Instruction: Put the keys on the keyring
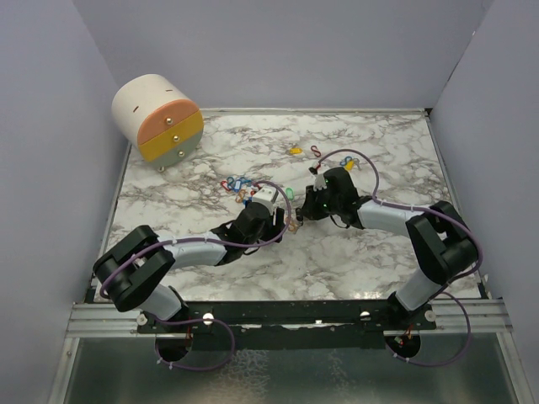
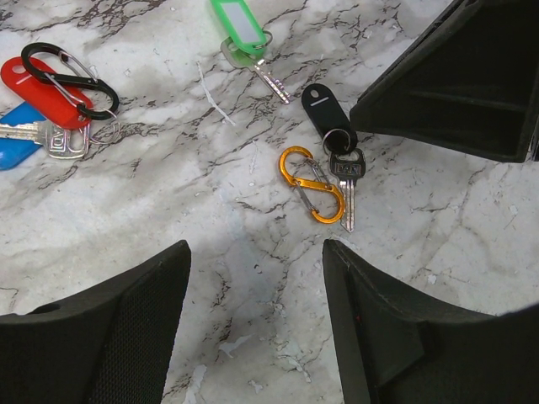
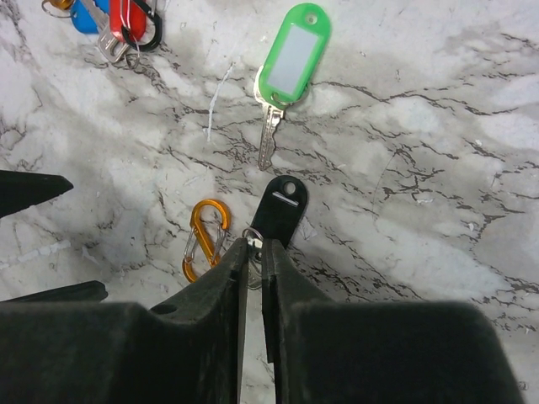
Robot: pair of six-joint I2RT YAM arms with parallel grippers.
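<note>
The black-tagged key (image 3: pixel 280 206) lies on the marble beside an orange S-shaped clip (image 3: pixel 205 237). My right gripper (image 3: pixel 254 246) is nearly shut but empty, just above that key by the split ring and key head; the tag sticks out past the fingertips. In the left wrist view the same black tag (image 2: pixel 320 105), its metal key (image 2: pixel 347 181) and the orange clip (image 2: pixel 313 183) lie just ahead of my left gripper (image 2: pixel 257 252), which is open with bare marble between its fingers. A green-tagged key (image 3: pixel 293 59) lies further off. Red (image 2: pixel 38 88) and blue (image 2: pixel 15 143) tagged keys sit with a black clip (image 2: pixel 72 80).
A cylindrical drawer box (image 1: pixel 160 118) lies at the back left corner. A yellow tag (image 1: pixel 295 151) and a red clip (image 1: pixel 316 152) lie at the back centre. Both grippers (image 1: pixel 282 215) (image 1: pixel 307 206) meet closely mid-table. Walls ring the table.
</note>
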